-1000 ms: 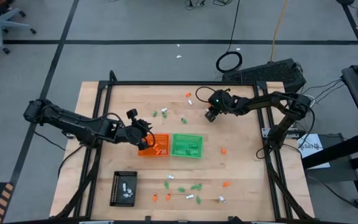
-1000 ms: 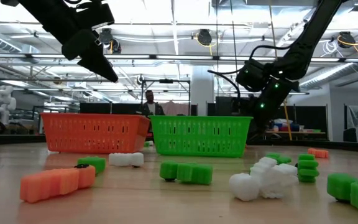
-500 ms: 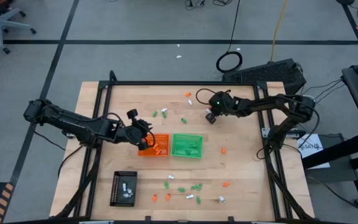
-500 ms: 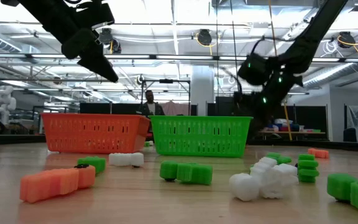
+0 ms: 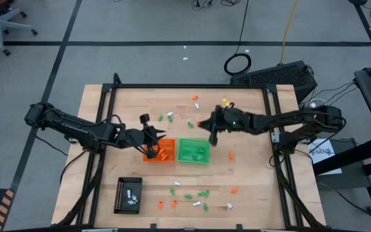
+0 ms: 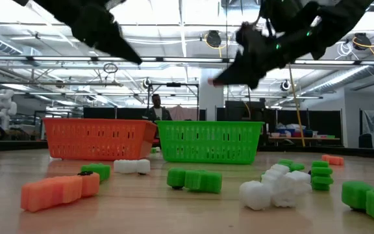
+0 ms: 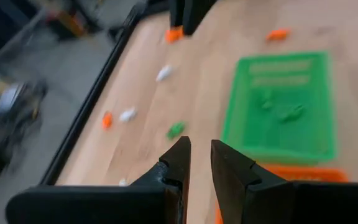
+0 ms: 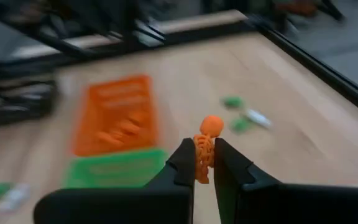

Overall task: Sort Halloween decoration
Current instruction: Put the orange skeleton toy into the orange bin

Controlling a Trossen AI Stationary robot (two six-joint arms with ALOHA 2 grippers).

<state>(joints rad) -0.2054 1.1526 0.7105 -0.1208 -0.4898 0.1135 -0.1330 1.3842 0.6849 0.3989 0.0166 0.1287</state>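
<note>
From above, the right gripper [image 5: 210, 131] hangs just beside the far right corner of the green tray [image 5: 194, 151], and the left gripper [image 5: 148, 137] sits over the orange tray [image 5: 160, 150] next to it. Loose trinkets [image 5: 187, 197] lie well nearer the table's front edge, close to the black tray [image 5: 128, 194].

At table height both arms are raised above the two baskets; the motion blur hides the fingertips.

The left wrist camera shows its fingers [image 7: 178, 163] slightly apart, holding nothing.

The right wrist camera shows its fingers [image 8: 187, 160] clamped on a small orange skeleton figure [image 8: 205, 143], apparently head up, with both trays beyond it.
</note>
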